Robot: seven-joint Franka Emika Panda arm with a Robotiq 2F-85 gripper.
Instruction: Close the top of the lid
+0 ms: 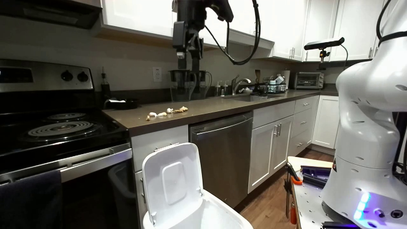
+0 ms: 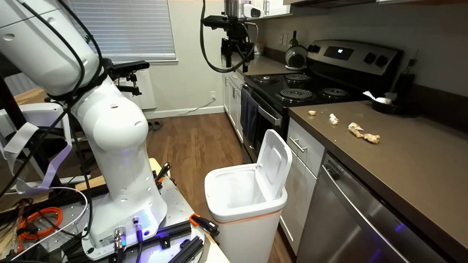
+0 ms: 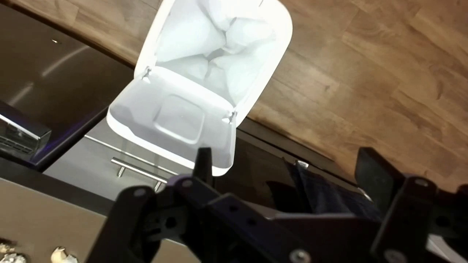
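Note:
The white hinged lid stands open, nearly upright and leaning back toward the cabinets, on the white bin. Its recessed panel shows in an exterior view and in the wrist view. The bin is open at the top, with a white liner visible inside in the wrist view. My gripper is high above the bin and lid, pointing down and apart from both. It also shows in an exterior view. In the wrist view the gripper has its fingers wide apart, with nothing between them.
The counter holds garlic pieces and clear pitchers. The stove and dishwasher flank the cabinet behind the lid. A drawer handle is close to the lid. Upper cabinets hang near the gripper's height.

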